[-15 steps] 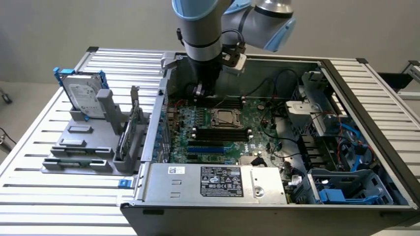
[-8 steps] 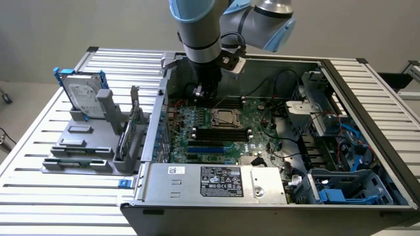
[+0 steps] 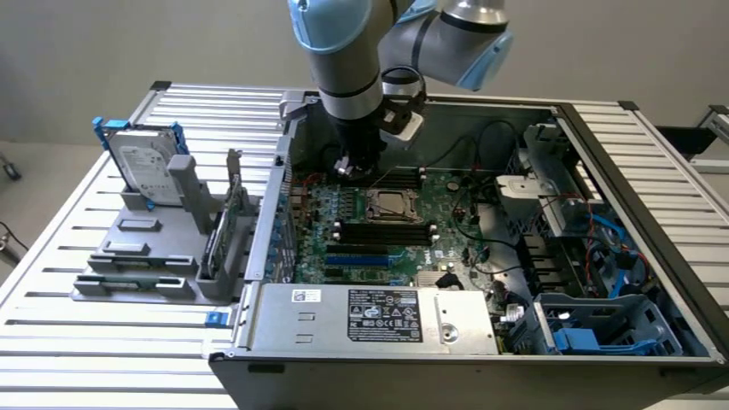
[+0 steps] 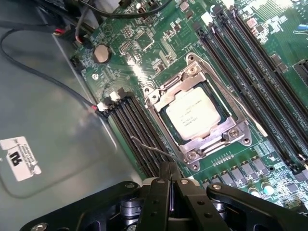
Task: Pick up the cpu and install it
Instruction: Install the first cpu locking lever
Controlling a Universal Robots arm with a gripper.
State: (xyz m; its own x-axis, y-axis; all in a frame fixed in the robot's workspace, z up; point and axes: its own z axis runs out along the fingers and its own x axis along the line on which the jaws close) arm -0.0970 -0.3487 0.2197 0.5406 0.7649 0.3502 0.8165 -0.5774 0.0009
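Hovering w/ fingers pinched together, empty, gripper [image 4: 168,168] is hanging just beside thin wire lever [image 4: 150,149]; cpu [image 4: 192,114] is sitting inside metal socket frame [image 4: 211,143] on green board [image 4: 144,43], between memory slots.

- Power supply label [image 3: 385,314], black with white print and a row of round marks, near side of the computer: no word legible.
- Small pale sticker [image 3: 307,295] just to its left in the exterior view: dark mark, unreadable.
- Hard drive label [image 3: 142,166], at the exterior view's left: print too small to read.
- White sticker [image 4: 19,158] on the grey case panel [image 4: 48,125]: bold black logo, illegible lines.
- cpu [image 4: 192,114] top: faint print, illegible.
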